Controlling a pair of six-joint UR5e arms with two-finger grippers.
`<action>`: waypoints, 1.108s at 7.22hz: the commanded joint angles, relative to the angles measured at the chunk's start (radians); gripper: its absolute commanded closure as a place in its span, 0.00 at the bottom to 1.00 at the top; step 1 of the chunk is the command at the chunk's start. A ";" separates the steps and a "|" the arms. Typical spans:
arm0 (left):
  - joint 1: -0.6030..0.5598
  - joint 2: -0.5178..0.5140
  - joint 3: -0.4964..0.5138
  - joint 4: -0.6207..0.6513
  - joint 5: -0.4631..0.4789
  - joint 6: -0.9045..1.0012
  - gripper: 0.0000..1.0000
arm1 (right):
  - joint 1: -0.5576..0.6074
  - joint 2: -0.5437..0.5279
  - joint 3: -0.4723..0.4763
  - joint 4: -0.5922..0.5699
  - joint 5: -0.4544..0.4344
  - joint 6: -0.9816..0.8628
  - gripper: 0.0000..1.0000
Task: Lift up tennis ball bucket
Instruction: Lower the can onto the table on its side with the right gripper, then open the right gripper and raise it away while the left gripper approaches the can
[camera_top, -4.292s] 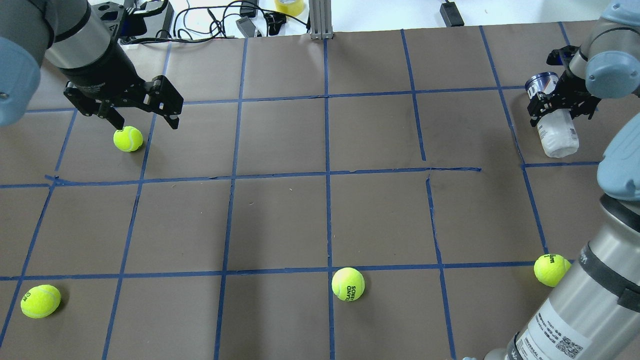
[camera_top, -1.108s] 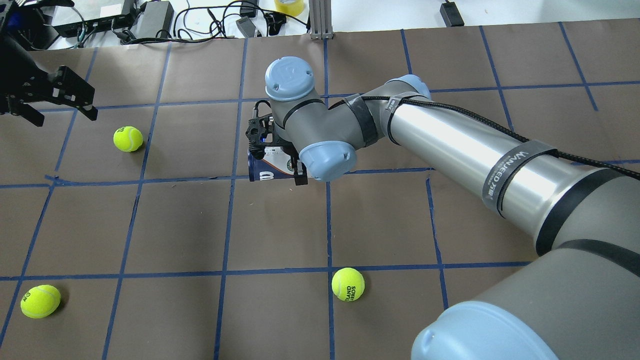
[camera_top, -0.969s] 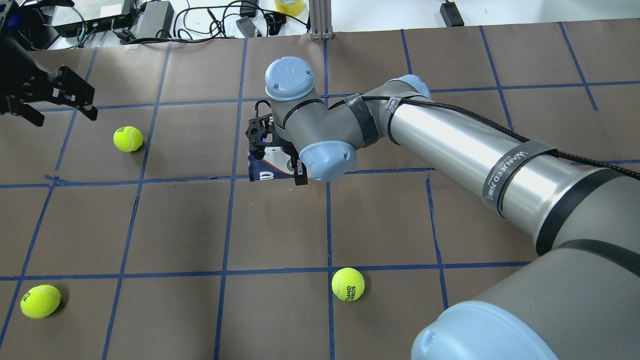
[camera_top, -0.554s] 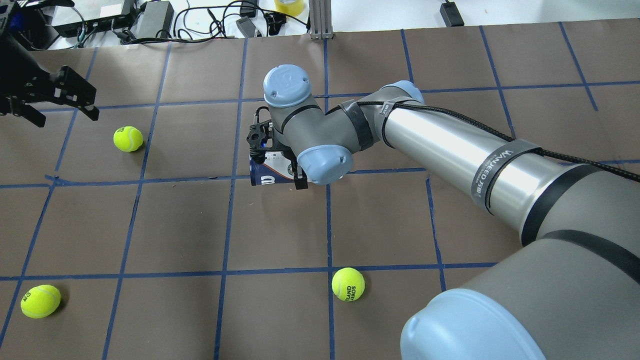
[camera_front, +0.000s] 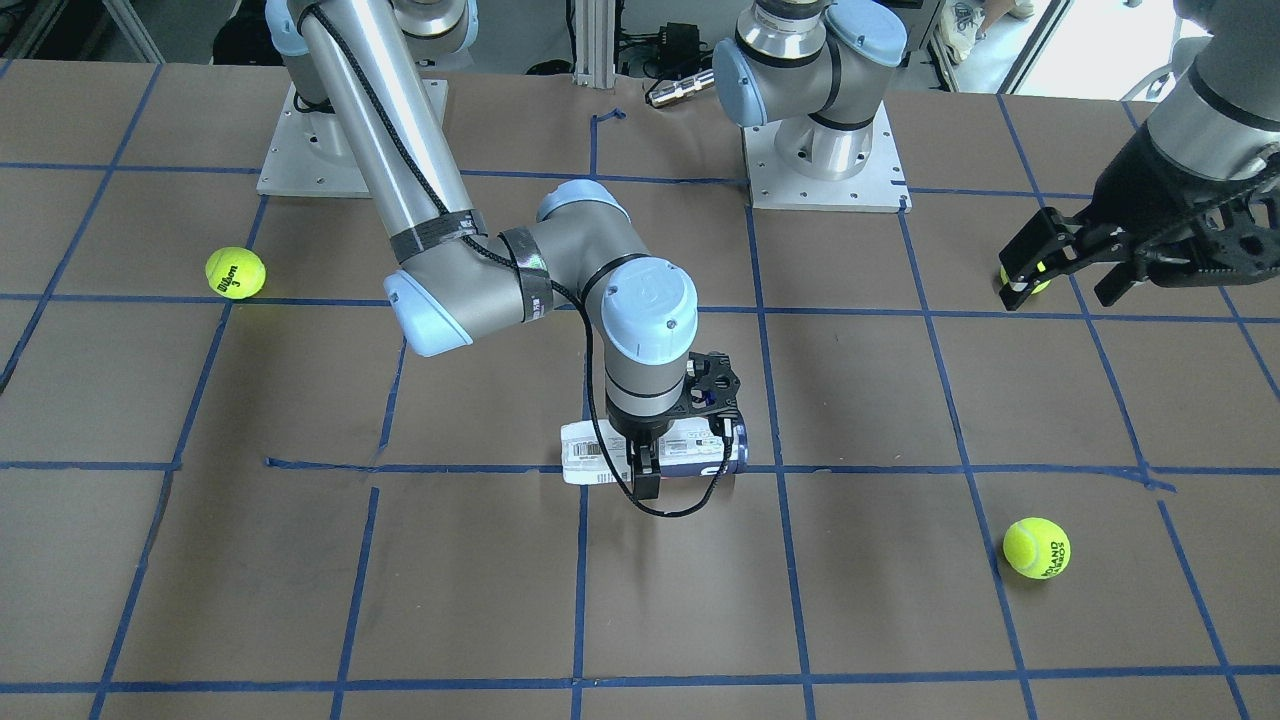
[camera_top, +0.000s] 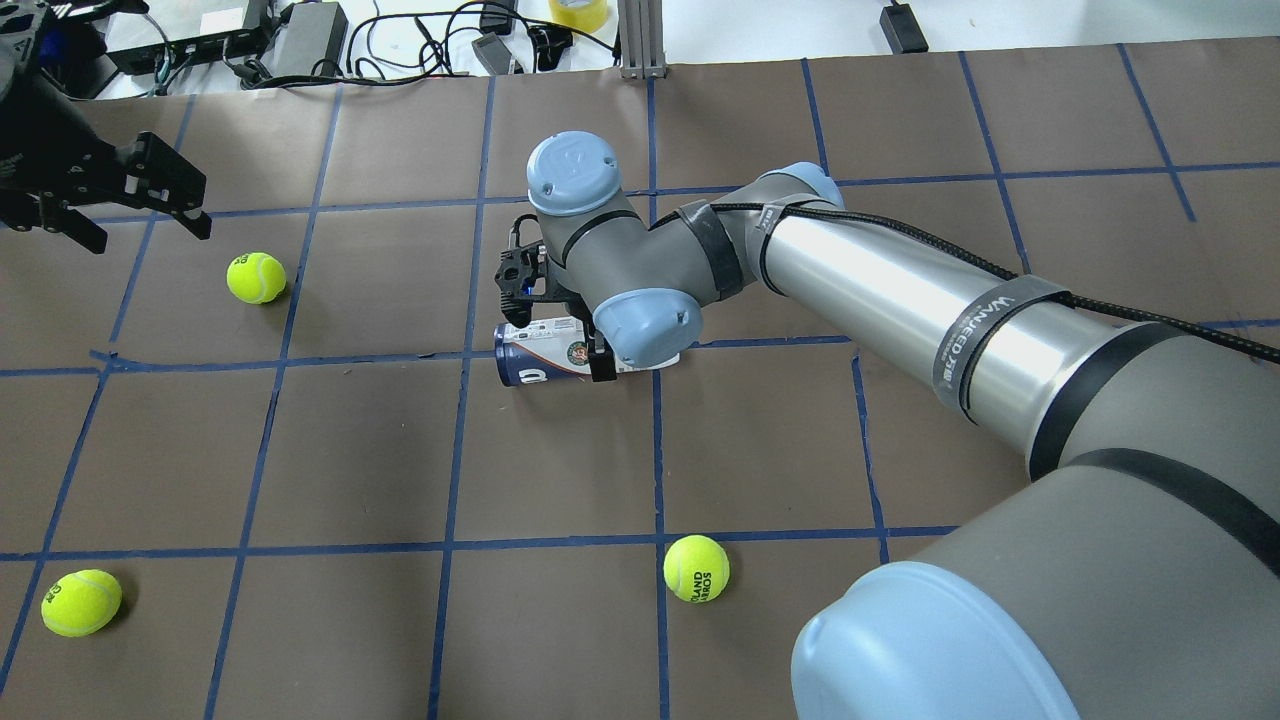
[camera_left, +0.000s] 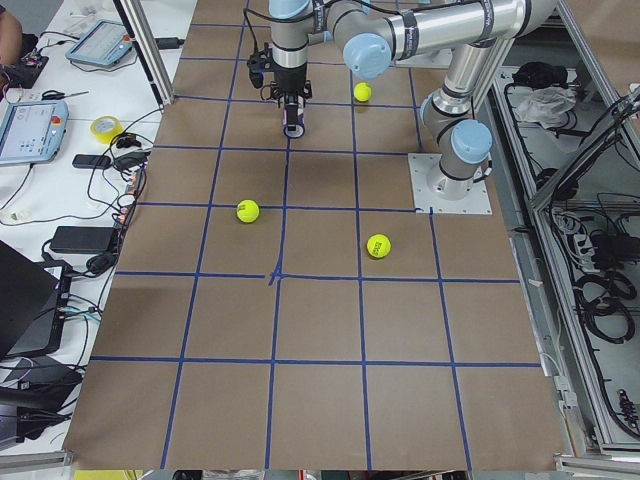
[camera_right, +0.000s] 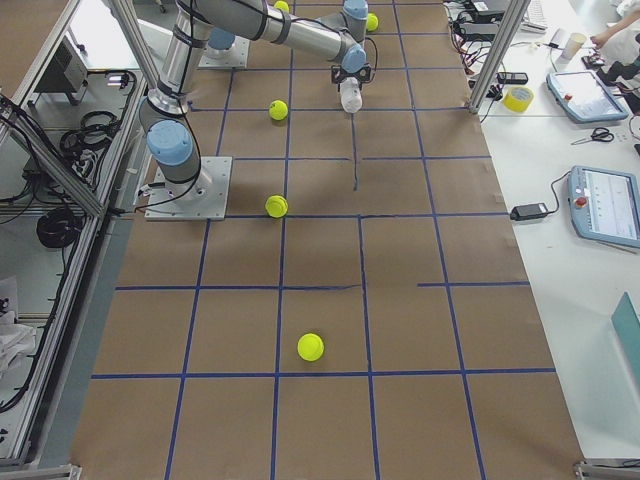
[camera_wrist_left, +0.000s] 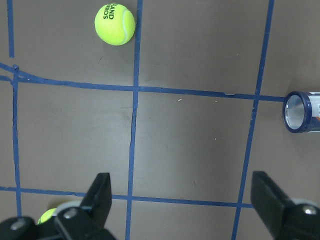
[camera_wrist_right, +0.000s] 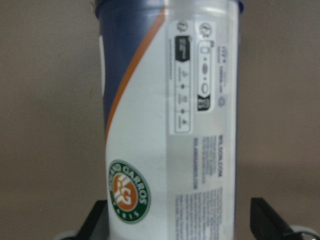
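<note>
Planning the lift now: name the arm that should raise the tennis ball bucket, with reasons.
Right. Its end effector already straddles the tennis ball bucket, which lies on its side near the table's middle. The left end effector hangs open, far off beside a loose tennis ball.

desk (camera_top: 360, 450): brown paper, blue tape grid | five loose yellow-green balls: far-left (camera_top: 256, 277), near-left (camera_top: 81, 603), near-centre printed "ROLAND GARROS" (camera_top: 696, 568), fourth by arm bases (camera_front: 235, 272), fifth far right | tape roll (camera_top: 578, 10), cables (camera_top: 420, 40) beyond far edge
</note>
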 joint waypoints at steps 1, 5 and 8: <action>-0.001 -0.008 -0.022 0.006 -0.083 -0.003 0.00 | -0.026 -0.050 -0.023 0.026 0.011 0.036 0.00; -0.004 -0.082 -0.089 0.055 -0.394 -0.029 0.00 | -0.202 -0.263 -0.027 0.186 0.094 0.125 0.00; -0.036 -0.151 -0.167 0.215 -0.540 -0.026 0.00 | -0.325 -0.422 -0.027 0.339 0.096 0.255 0.00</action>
